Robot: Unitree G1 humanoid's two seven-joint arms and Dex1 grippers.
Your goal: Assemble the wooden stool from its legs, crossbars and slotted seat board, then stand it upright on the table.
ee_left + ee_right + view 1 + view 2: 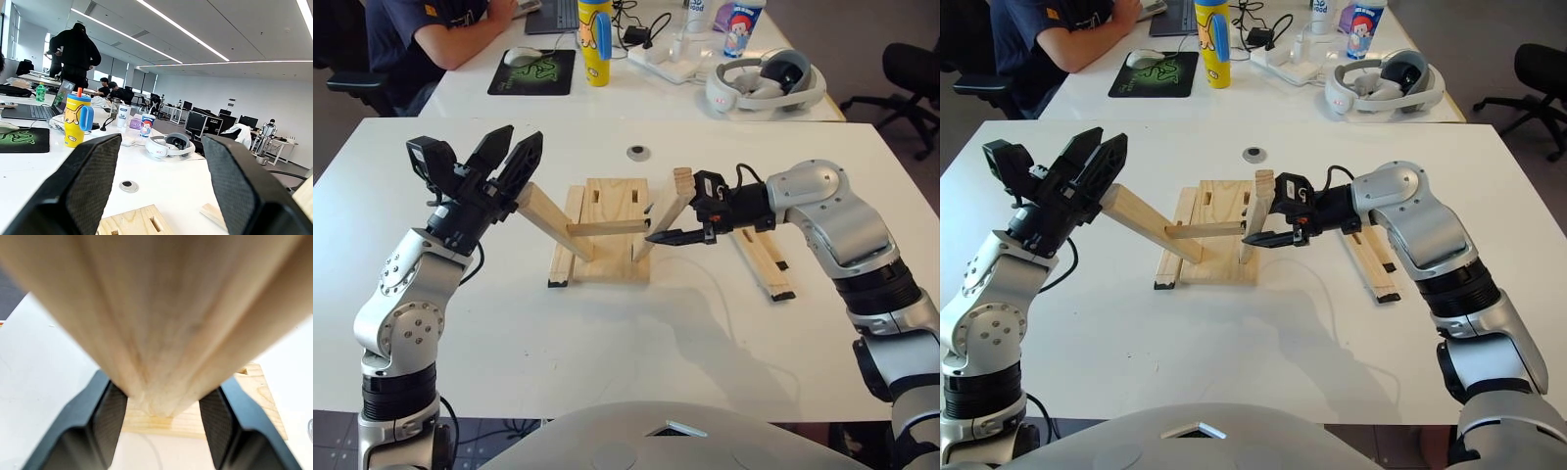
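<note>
Pale wood is up in the air: the H-shaped leg frame (607,227), two legs joined by a crossbar, tilts over the flat slotted seat board (607,204) on the white table (607,343). The right gripper (658,234) clamps one leg. The left gripper (524,135) is spread wide, with the other leg's top just beside it. Loose wooden pieces lie flat near the right arm.

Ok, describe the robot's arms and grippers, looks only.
The left arm and right arm are rounded silver-grey shells with black joint bands. The left gripper and right gripper are black, each with two tapering fingers. Black cables loop beside both wrists.
</note>
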